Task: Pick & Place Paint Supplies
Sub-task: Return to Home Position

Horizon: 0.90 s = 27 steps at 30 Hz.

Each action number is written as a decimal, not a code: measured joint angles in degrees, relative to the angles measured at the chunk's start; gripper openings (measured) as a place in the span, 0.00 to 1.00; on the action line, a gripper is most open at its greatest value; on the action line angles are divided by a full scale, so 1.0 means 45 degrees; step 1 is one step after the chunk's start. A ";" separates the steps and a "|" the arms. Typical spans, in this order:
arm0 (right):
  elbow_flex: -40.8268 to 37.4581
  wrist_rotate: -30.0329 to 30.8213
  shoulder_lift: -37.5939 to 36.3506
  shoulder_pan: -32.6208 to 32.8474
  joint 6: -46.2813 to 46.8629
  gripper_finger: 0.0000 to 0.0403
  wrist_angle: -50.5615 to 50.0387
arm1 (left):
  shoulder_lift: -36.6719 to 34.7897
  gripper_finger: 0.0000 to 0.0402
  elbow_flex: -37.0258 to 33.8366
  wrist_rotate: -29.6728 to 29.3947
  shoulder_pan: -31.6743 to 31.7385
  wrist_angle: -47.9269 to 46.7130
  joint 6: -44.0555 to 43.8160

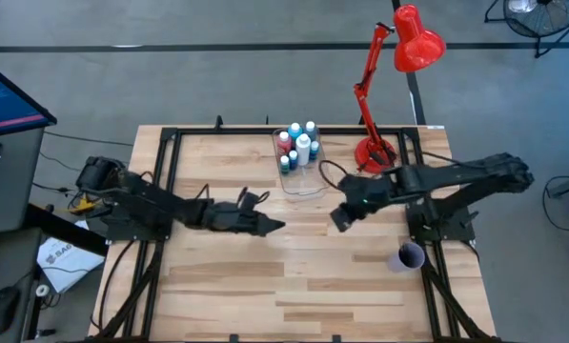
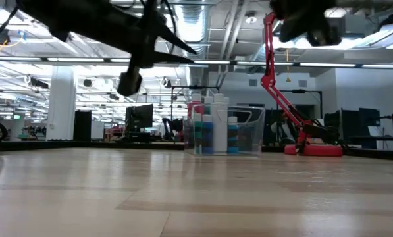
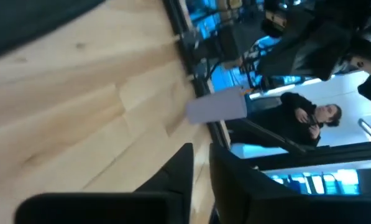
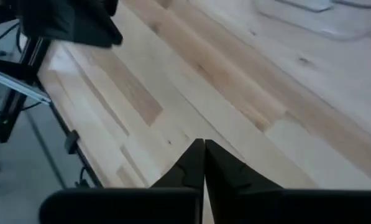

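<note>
At the far end of the clear bin (image 1: 308,183), toward the back of the table (image 1: 265,286), the paint bottles (image 1: 299,143) stand upright in a tight cluster, white, blue-green and pink-red together. I see no bottle, tube or brush lying loose on the wood. My left gripper (image 1: 273,226) hangs above the boards in front of the bin, its fingers drawn to a point with only a sliver between them and nothing held. My right gripper (image 1: 342,219) hovers just to the right of the bin's near end, fingers pressed together, also empty. The purple cup (image 1: 410,256) sits well apart, by the table's right edge; whether brushes stand in it I cannot tell. A red lamp (image 1: 375,152) stands behind my right arm. Though everything is apparently sorted, I judge this not yet to be the return to rest. Each arm should stay reached out and move in toward the bin, the right one steering off the bin wall and the lamp.
</note>
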 joint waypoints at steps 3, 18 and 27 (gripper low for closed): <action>-0.0825 -0.0875 0.0091 -0.0709 -0.0256 0.00 0.1725 | 0.0452 0.05 0.0196 0.0786 0.0312 -0.0001 -0.0476; -0.6751 -0.3061 -0.3172 -0.3589 0.2182 0.00 0.8530 | 0.0559 0.00 0.0183 0.1425 0.2328 0.0159 -0.2476; -0.6804 -0.2250 -0.2296 -0.3910 0.2149 0.00 0.8969 | 0.2564 0.00 0.0903 0.2244 0.2990 0.0108 -0.3415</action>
